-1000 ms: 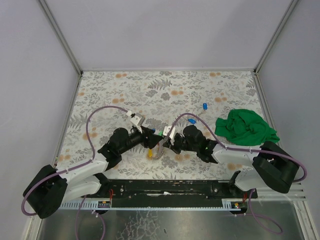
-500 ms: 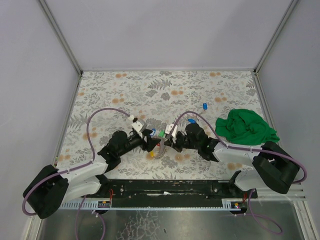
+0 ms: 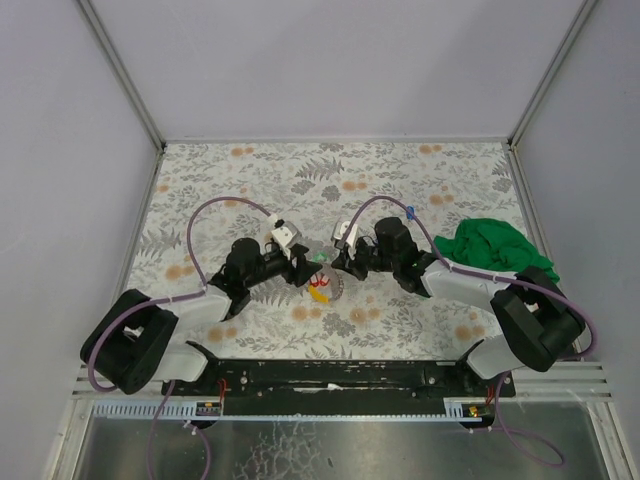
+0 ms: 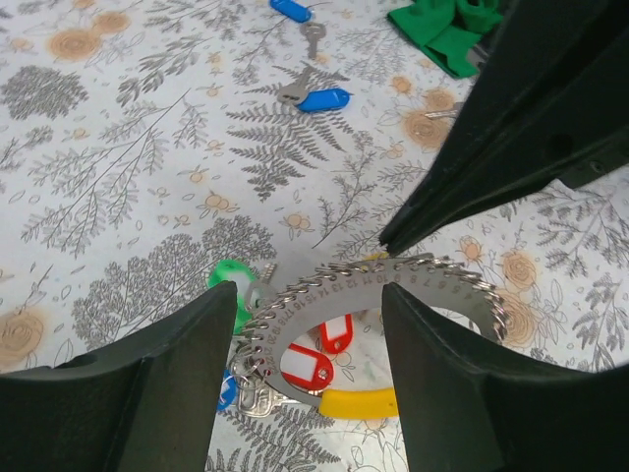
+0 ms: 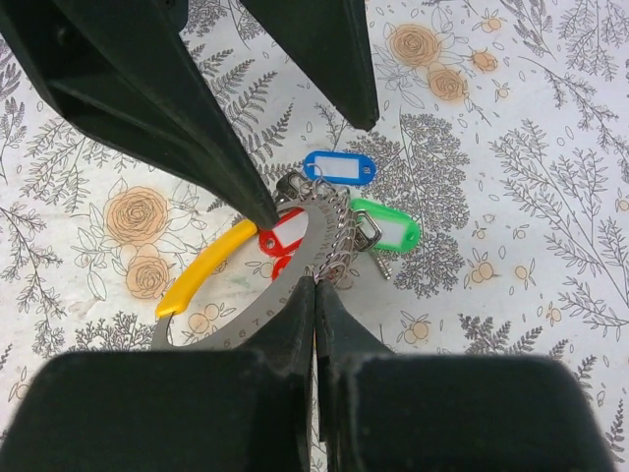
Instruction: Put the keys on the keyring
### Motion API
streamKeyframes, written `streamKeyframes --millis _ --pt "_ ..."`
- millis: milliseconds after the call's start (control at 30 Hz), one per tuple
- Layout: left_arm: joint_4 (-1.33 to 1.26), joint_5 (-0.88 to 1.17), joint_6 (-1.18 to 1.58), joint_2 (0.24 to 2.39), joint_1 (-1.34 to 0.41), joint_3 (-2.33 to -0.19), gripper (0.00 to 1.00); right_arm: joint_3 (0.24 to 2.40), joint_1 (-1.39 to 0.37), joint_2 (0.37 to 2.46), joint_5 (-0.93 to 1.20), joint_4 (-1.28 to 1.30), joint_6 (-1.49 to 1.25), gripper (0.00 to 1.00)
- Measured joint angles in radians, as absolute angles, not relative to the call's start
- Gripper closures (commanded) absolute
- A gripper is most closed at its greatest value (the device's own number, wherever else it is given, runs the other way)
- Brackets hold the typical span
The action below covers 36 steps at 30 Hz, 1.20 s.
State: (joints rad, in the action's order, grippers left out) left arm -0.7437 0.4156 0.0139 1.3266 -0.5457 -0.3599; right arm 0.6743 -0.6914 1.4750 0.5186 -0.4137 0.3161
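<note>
Numbers stamped small along the flat grey band of the keyring [image 4: 413,277] are the only writing in sight, a running count too fine to read with certainty in the left wrist view. The tags carry plain white inserts. Ring and keys [image 3: 318,290] are held up above the floral table [image 3: 250,180], between the two arms.

Right gripper [image 5: 313,285], at the bottom centre of its own wrist view, is clenched tight. Its fingers are pressed together and their joined tip grips the near edge of the band.

Left gripper [image 4: 310,289] stands partly spread and grasps nothing. In the right wrist view one finger [image 5: 216,157] points into the ring's opening, its tip just beside a red tag [image 5: 285,232]. The other finger [image 5: 334,59] ends outside the ring, above a blue tag [image 5: 339,167].

Green tag [image 5: 388,228] sits at the ring's right side and a yellow tag [image 5: 201,273] curves along its left. Two loose blue-tagged keys [image 4: 313,98] lie at the top of the left wrist view, well apart from the ring, near a green cloth [image 4: 442,34] in the upper right corner.
</note>
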Motion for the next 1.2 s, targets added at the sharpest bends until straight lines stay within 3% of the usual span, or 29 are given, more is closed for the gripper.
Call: streamKeyframes --millis 200,867,1200 --pt "-0.782 0.542 -0.048 1.357 -0.522 -0.369 0.5 0.702 -0.68 1.479 0.566 -0.383 0.334 1.0" --pt "-0.797 0.768 -0.216 1.477 -0.503 -0.383 0.62 0.702 -0.68 1.479 0.66 -0.363 0.334 1.0" --pt "-0.812 0.859 -0.242 1.48 -0.484 -0.402 0.73 0.702 -0.68 1.488 0.689 -0.344 0.334 1.0"
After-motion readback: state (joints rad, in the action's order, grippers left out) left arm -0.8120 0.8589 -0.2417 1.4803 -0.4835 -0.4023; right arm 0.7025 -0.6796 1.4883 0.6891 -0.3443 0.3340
